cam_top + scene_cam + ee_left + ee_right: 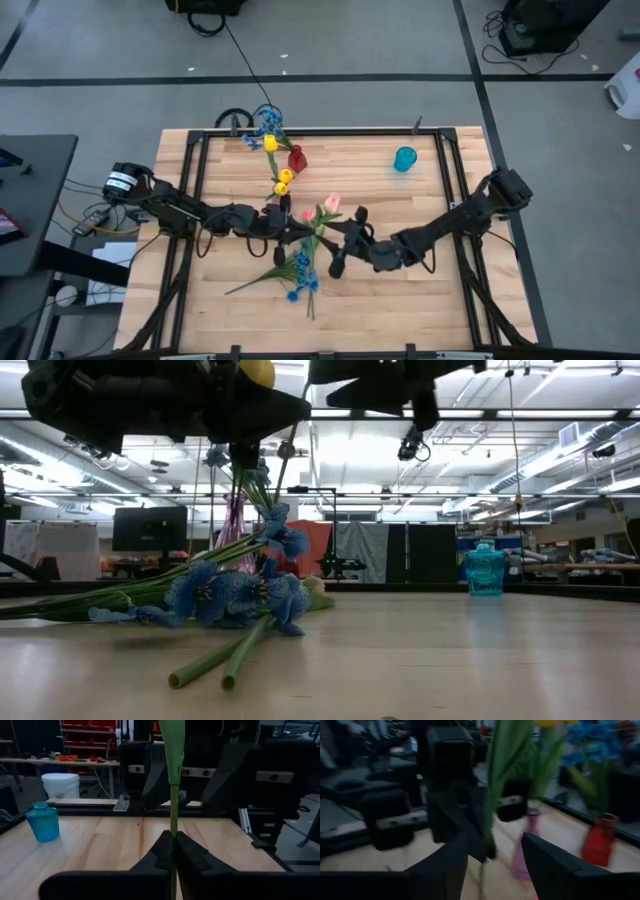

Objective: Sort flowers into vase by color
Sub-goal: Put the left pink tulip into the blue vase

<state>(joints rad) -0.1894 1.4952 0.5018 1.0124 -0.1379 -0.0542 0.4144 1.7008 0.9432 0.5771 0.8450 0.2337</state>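
My left gripper [283,228] is over the table's middle, shut on a flower's thin green stem [174,805] that stands upright; which blossom belongs to this stem I cannot tell. My right gripper [338,245] faces it from the right, open. In the right wrist view its fingers [555,865] stand on either side of the stem's lower part without touching. Blue sprays [300,278] lie flat on the table just nearer. Pink tulips [332,203] show between the grippers. Yellow tulips [283,180] rise by a pink vase [525,847]. Blue blossoms stand over a red vase [297,158]. My left gripper pinches the green stem [173,832] between its two fingers, just below a long leaf. The fingers come in level from the table's left and lie across the stem. The stem stands upright, running on above and below the fingers.
A blue glass vase [404,158] stands alone at the far right of the table. A dark metal frame [190,180] runs along the table's edges. The near right part of the wooden top is bare.
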